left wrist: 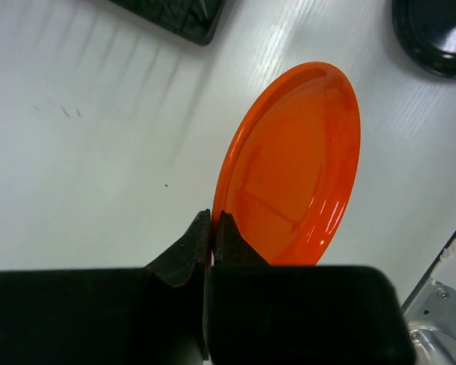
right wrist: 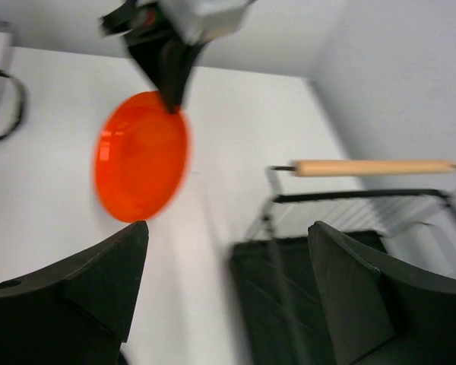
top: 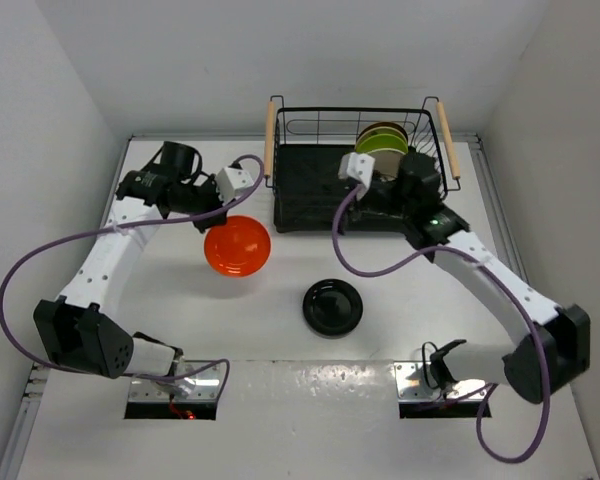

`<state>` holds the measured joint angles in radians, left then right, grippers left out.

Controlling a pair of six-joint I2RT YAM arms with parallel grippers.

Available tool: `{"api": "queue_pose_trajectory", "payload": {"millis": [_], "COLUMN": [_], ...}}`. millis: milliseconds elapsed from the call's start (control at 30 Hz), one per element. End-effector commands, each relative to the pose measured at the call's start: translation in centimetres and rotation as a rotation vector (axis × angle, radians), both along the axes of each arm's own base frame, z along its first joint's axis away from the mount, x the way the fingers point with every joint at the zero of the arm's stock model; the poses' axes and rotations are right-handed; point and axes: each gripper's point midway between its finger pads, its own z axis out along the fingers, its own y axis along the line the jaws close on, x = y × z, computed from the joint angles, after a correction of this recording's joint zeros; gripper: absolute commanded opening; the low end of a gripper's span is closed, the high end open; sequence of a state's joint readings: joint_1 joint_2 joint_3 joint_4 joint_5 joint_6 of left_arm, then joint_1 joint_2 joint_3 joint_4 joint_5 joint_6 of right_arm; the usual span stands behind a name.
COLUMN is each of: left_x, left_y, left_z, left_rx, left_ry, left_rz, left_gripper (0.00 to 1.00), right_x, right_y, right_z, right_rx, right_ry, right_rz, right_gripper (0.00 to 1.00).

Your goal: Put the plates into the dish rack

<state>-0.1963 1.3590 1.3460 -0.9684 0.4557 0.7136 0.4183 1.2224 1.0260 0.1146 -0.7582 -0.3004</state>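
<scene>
Top external view: left arm reaches out over the left half of the tabletop (top: 230,325). Left fingers (left wrist: 194,243) clenched on the rim of the orange plate (top: 238,247), just left of the dish rack (top: 305,185) and apart from it.

Left wrist view: both fingertips pinch the near edge of the plate, with the rim sandwiched between them. Plate is steeply tilted and hangs away from the grasp. Cannot tell whether its far edge touches the tabletop.

Right arm reaches over the rack's right half. Right wrist view, blurred: right fingers (right wrist: 83,281) spread wide and released, nothing between them. The rack's dark tray and one wooden handle (right wrist: 372,167) lie beyond.

Rack sits at the far side of the tabletop, with a light wooden handle on each short side. In its far right corner, stacked plates stand upright in the wires, a grey-beige plate foremost, then the lime green plate (top: 390,148). The ones behind are too hidden to name.

Glossy black plate (top: 332,306) lies flat on the tabletop, nearer than the rack, between the two arms and well clear of both sets of fingers.
</scene>
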Motion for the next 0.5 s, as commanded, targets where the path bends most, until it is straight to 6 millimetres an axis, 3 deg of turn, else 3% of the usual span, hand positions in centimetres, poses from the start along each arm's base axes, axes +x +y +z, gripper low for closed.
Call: {"api": "queue_pose_trajectory", "payload": {"millis": [0,33,67,100,133,200,267,300,333,367,400,467], "left_x": [-1.5,-1.6,-1.1,-1.1,-0.9,-0.9,-0.7,-0.8,-0.8,-0.9,-0.8,-0.9], "left_y": [-1.6,-2.0,-2.1,-2.5,-2.5,-2.9,-3.1,-3.5,-3.5,-3.7,-3.6,-3.7], "left_z": [3.4,4.2,5.8,6.1,6.8,8.2,8.3,8.7,8.7,8.7,8.6,8.6], "left_rx": [-0.038,-0.041,-0.058,-0.063,-0.067,-0.075,-0.072,-0.075,-0.075,-0.075,-0.067,-0.06], "left_ry": [-0.01,-0.025,-0.063,-0.057,-0.076,-0.105,-0.105,-0.115,-0.115,-0.115,-0.117,-0.119], "left_rz": [-0.054,-0.065,-0.055,-0.056,-0.057,-0.069,-0.066,-0.076,-0.077,-0.086,-0.079,-0.082], "left_gripper": [0.0,0.0,0.0,0.0,0.0,0.0,0.0,0.0,0.0,0.0,0.0,0.0], "right_x": [-1.8,-1.6,-1.4,-1.2,-0.9,-0.2,-0.3,0.2,0.2,0.4,0.6,0.6], "right_y": [4.9,5.7,7.6,8.1,9.6,11.2,12.3,12.9,13.2,13.5,13.8,14.1], "right_z": [-1.2,-0.1,-2.1,-2.4,-1.0,-2.0,-0.7,-2.2,-2.2,-1.6,-2.4,-2.2], "right_rx": [0.054,0.069,0.053,0.053,0.07,0.064,0.088,0.077,0.08,0.089,0.084,0.098], "right_ry": [0.116,0.111,0.17,0.203,0.207,0.281,0.311,0.354,0.369,0.361,0.386,0.381], "right_rz": [0.16,0.171,0.205,0.212,0.247,0.283,0.322,0.326,0.331,0.336,0.338,0.355], "right_gripper": [0.85,0.85,0.85,0.85,0.84,0.79,0.72,0.69,0.66,0.62,0.53,0.38]}}
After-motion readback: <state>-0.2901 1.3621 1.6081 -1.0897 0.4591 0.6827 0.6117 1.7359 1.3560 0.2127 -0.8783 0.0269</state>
